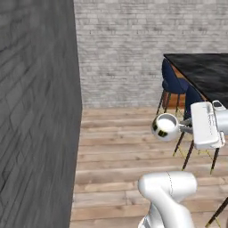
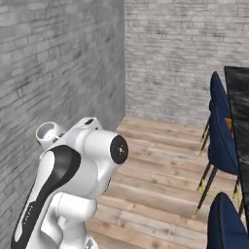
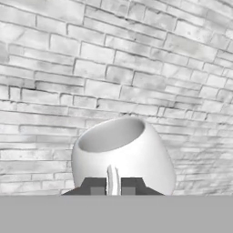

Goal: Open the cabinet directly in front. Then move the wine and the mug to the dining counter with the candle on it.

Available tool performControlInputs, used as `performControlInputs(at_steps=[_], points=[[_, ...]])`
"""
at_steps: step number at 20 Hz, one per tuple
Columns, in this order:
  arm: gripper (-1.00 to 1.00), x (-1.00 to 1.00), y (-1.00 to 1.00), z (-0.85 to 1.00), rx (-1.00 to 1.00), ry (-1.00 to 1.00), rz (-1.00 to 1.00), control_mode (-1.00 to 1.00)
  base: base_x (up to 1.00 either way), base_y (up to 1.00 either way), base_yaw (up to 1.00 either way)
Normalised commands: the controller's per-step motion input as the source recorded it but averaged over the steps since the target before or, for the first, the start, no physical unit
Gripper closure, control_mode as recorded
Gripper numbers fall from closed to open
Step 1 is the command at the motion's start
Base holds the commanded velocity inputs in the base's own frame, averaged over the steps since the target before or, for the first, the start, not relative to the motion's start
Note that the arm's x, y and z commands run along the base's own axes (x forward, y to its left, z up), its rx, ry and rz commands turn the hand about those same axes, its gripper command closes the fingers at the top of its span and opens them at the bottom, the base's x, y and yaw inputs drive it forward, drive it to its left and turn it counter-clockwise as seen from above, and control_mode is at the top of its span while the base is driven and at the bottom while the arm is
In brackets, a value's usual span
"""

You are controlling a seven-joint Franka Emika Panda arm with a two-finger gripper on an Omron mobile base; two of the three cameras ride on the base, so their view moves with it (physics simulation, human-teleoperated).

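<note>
- The gripper (image 3: 109, 186) is holding the mug (image 3: 123, 152) in the hand view: the two dark fingertips are nearly closed at the bottom edge, pinching what looks like the mug's thin handle between them.
- The mug is hanging in the air in front of the hand, its open mouth tilted up and to the left, with a white brick wall (image 3: 113, 68) behind it.
- In the left base view the mug (image 1: 165, 127) is showing as a rounded white shape just left of the hand, well above the wooden floor (image 1: 120, 169).
- The dining counter (image 1: 202, 71) is lying ahead and to the right, with blue chairs (image 1: 174, 82) tucked along its near side; the mug is not yet over its black top.
- Judging from this, the carrying step is in hand: the mug is travelling toward the counter.
- The next move is calling for bringing the hand over the chairs and above a bare patch of the black top, then lowering the mug upright before letting go.
- The candle and the wine are not something I can place from here.
</note>
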Motion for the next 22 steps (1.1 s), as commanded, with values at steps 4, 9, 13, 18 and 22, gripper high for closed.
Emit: performControlInputs(at_steps=[4,9,13,18,22], points=[[1.0,0.0,0.0,0.0,0.0,0.0,0.0,1.0,1.0,0.39,-0.03],[1.0,0.0,0.0,0.0,0.0,0.0,0.0,1.0,1.0,0.52,0.0],[1.0,0.0,0.0,0.0,0.0,0.0,0.0,1.0,1.0,0.21,-0.04],[1.0,0.0,0.0,0.0,0.0,0.0,0.0,1.0,1.0,-0.1,-0.02],[1.0,0.0,0.0,0.0,0.0,0.0,0.0,1.0,1.0,-0.12,-0.01]])
